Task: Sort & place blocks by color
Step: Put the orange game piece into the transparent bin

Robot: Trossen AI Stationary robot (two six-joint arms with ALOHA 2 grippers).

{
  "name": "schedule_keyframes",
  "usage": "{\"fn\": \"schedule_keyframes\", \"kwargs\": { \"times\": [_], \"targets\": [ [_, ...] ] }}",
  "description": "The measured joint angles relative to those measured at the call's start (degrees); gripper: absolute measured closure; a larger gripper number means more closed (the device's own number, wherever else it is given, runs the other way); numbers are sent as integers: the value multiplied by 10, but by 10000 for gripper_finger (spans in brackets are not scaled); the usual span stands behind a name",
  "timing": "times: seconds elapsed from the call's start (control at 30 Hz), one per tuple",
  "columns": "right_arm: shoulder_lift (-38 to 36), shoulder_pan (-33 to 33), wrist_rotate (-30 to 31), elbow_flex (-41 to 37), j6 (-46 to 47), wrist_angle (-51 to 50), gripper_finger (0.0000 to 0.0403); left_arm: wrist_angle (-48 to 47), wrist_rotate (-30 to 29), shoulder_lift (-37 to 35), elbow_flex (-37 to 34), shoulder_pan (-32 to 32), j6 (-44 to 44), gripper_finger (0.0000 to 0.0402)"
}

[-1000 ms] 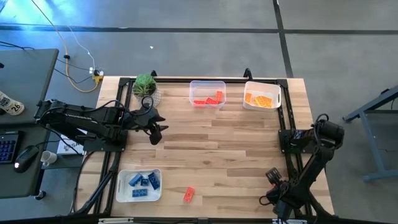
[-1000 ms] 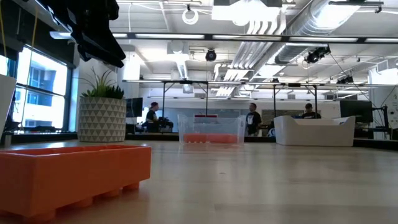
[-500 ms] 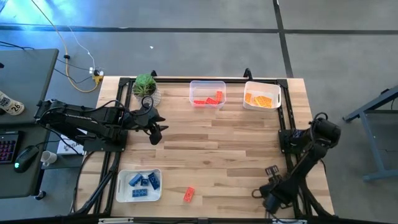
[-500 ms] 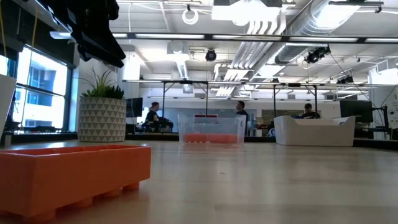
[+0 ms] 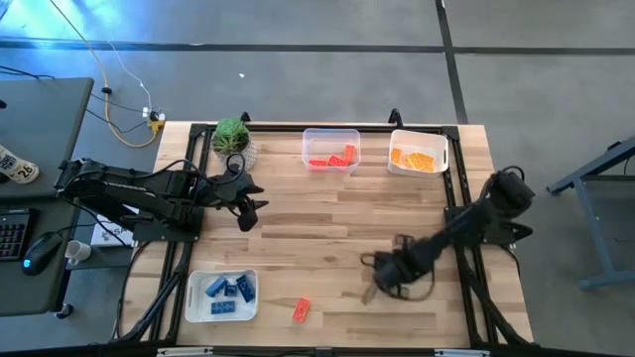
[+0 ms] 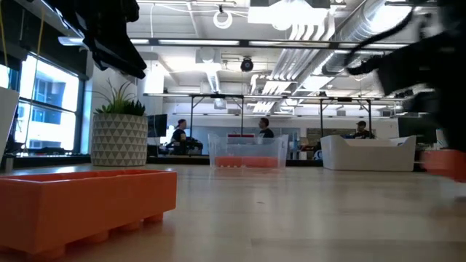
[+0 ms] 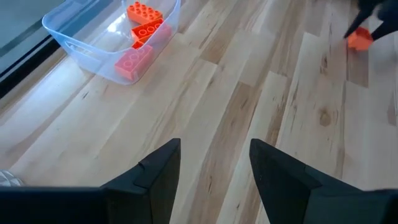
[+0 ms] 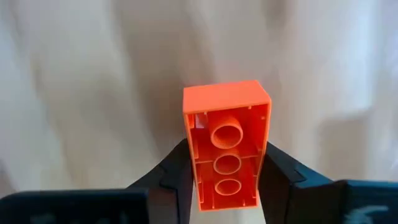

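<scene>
While left pincer (image 7: 214, 168) hangs apart, right pincer (image 8: 225, 163) clamps red block (image 8: 227, 144).

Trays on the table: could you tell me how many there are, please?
3. A clear tray of red blocks at the far edge, a white tray of orange blocks beside it, a white tray of blue blocks front-left. None look hidden.

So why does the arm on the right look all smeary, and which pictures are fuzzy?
High view: the right arm is streaked with motion blur, while the left arm is crisp. Low view: a dark smear at the right edge with a red blur under it. Right wrist view: the red block between the fingers is sharp, the table behind it smeared. Left wrist view: mostly sharp.
</scene>
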Motion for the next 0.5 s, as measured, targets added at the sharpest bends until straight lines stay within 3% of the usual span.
{"fn": "schedule_keyframes", "kwargs": {
  "times": [0.17, 0.5],
  "targets": [
    [-5, -94, 44, 14, -36, 66, 295, -1, 8, 0, 0, 0, 0, 222],
    [-5, -270, 159, 114, -161, 124, 295, -2, 20, 0, 0, 0, 34, 222]
  ]
}}
